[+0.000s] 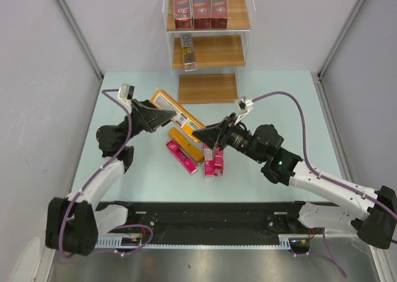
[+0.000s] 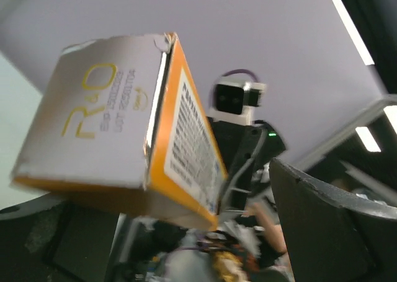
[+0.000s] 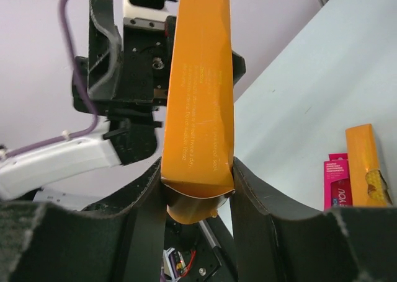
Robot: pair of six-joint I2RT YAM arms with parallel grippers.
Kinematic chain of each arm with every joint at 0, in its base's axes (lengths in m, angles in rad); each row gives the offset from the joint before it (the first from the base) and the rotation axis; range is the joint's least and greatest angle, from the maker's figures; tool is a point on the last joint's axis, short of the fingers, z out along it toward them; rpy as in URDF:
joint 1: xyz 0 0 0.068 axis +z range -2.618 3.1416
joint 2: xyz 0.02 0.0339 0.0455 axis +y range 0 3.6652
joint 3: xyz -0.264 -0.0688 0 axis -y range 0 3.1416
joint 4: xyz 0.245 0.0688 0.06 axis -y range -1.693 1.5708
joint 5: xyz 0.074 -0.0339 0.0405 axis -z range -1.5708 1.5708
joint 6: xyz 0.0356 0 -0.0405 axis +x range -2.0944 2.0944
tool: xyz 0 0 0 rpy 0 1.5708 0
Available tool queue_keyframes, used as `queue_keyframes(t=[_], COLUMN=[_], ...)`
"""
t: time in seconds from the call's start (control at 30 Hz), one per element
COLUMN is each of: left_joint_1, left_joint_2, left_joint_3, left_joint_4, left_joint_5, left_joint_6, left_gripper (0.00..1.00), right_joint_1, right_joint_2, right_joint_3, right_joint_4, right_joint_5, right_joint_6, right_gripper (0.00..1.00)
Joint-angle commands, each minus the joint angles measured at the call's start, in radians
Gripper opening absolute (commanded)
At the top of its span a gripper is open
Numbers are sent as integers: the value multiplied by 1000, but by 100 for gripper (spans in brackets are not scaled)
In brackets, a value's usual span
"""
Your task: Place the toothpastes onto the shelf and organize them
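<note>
An orange-yellow toothpaste carton (image 1: 178, 111) hangs tilted above the table's middle. My right gripper (image 1: 202, 133) is shut on its near end, and in the right wrist view both fingers (image 3: 260, 207) press its orange sides (image 3: 200, 102). My left gripper (image 1: 169, 115) is open around the carton's far end; the white end flap (image 2: 93, 127) fills the left wrist view, between the two dark fingers (image 2: 329, 226). The shelf (image 1: 208, 88) stands at the back. Three dark red "3D" cartons (image 1: 201, 7) stand on its top board, and one gold carton (image 1: 189, 52) on the middle board.
On the table under the arms lie another orange carton (image 1: 186, 143) and three pink cartons (image 1: 181, 157) (image 1: 214, 161). The right wrist view shows a pink one (image 3: 335, 184) beside an orange one (image 3: 366, 164). Grey walls close both sides.
</note>
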Motion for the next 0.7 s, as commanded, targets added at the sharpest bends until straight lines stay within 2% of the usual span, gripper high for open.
queue_keyframes(t=[0.0, 0.03, 0.07, 0.13, 0.17, 0.27, 0.37, 0.6, 0.67], left_joint_1=[-5, -5, -6, -5, -6, -6, -5, -6, -6], left_joint_2=[-174, -212, -222, -230, -231, -228, -222, -247, -260], left_joint_3=[98, 170, 204, 261, 270, 287, 302, 293, 286], left_joint_4=[-720, -893, -1201, -1392, -1489, -1577, -1623, -1612, -1582], left_joint_5=[-156, -320, -437, -702, -760, -904, -971, -962, -948], left_joint_6=[528, 611, 706, 723, 751, 767, 775, 792, 799], left_gripper=[100, 100, 100, 100, 100, 100, 100, 100, 100], right_joint_1=[-29, -35, -47, -61, -67, -85, -99, -145, -188], right_joint_2=[-68, -73, -83, -88, -91, -93, -84, -50, -22], right_joint_3=[11, 11, 11, 11, 11, 11, 12, 11, 12], right_joint_4=[-43, -57, -70, -103, -109, -118, -120, -121, -104], right_joint_5=[114, 125, 128, 128, 127, 113, 98, 69, 20], right_joint_6=[-8, -6, 0, 3, 6, 12, 11, 24, 32], right_gripper=[22, 21, 21, 21, 21, 20, 20, 20, 20])
